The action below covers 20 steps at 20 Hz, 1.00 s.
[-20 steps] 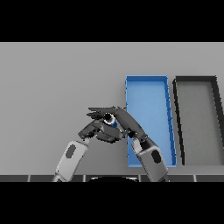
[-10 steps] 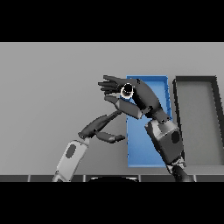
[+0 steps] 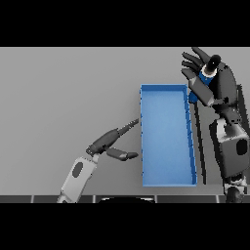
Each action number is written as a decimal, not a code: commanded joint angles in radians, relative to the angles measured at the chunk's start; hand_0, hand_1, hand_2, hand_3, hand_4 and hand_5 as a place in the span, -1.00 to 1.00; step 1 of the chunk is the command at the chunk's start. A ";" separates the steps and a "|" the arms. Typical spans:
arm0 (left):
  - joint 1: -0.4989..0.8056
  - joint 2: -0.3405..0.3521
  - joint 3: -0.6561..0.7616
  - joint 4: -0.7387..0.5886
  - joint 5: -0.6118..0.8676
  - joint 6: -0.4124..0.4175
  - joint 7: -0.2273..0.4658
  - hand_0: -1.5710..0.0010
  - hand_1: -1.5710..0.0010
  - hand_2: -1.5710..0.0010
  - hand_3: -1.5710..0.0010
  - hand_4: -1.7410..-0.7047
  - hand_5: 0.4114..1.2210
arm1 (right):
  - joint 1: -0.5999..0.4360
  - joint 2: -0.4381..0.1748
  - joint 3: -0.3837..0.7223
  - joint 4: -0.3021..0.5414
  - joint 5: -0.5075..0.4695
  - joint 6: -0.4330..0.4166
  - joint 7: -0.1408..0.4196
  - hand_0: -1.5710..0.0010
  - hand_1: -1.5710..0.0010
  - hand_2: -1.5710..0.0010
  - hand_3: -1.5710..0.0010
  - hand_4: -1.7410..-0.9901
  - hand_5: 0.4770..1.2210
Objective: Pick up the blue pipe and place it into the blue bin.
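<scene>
My right hand [image 3: 217, 88] is raised at the upper right, above the far right corner of the blue bin [image 3: 142, 132], and is shut on the blue pipe [image 3: 205, 80]. The pipe stands nearly upright in the hand, its dark end [image 3: 214, 62] poking out at the top. The blue bin is a long open tray in the middle of the table with nothing in it. My left hand [image 3: 105, 143] lies low beside the bin's left wall, open, with its fingers pointing at the wall.
A black bin [image 3: 197, 128] stands right of the blue bin; my right arm covers most of it, leaving its left wall, part of its floor and a bit of its right wall in sight. Grey table stretches to the left and behind.
My right hand has carried the pipe up and to the right, from the bin's left side to above its far right corner. The left hand has stayed low beside the bin, fingers straightened.
</scene>
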 commanded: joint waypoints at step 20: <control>0.043 0.007 -0.023 -0.028 -0.002 0.002 0.006 1.00 1.00 1.00 1.00 0.65 -0.98 | 0.743 -0.256 0.359 -0.147 -0.114 -0.594 0.000 -1.00 -1.00 -1.00 -0.30 -1.00 1.00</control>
